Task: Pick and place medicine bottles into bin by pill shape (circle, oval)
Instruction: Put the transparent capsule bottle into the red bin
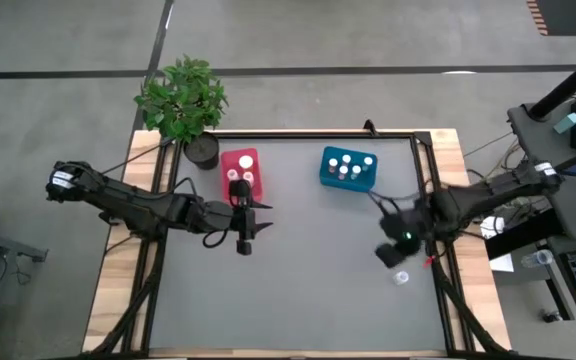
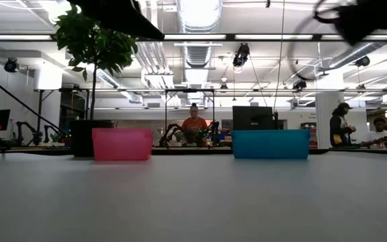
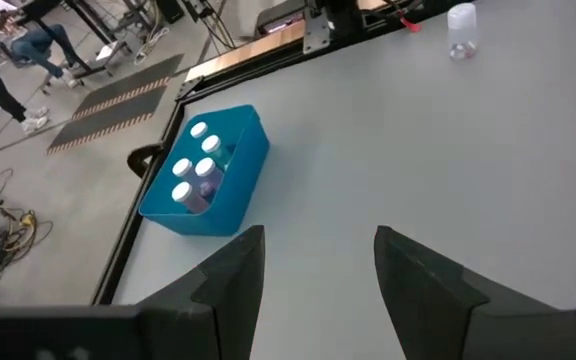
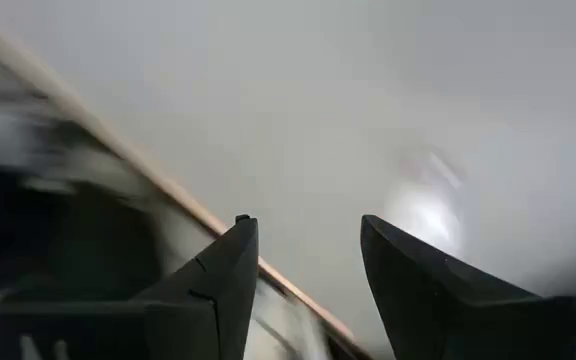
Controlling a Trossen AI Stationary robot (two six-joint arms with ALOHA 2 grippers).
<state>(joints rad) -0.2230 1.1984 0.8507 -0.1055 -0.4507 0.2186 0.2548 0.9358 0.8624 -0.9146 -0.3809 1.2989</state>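
Right gripper (image 1: 392, 252) spread, empty, centre-right of the high view above the last loose bottle (image 1: 401, 277) | left gripper (image 1: 245, 238) parted, empty, left of centre below pink bin (image 1: 239, 157) | teal bin (image 1: 330, 176) upper centre, holding sorted bottles (image 1: 348, 167).

I see a plain grey table (image 1: 298, 300) with a pale wooden edge and a black frame around it. At about eleven o'clock from the table's middle sits the pink-red bin (image 1: 240, 160), holding bottles with white caps (image 1: 234, 175). At about one o'clock is the teal-blue bin (image 1: 347, 170), where I count five white caps (image 3: 196, 165) over clear to faintly purplish bodies. One clear bottle with a white cap (image 1: 401, 277) lies at about four o'clock. Both arms are black. The plant (image 1: 182, 97) has green leaves in a dark pot (image 1: 202, 150). Across the low view, one person's top is orange.
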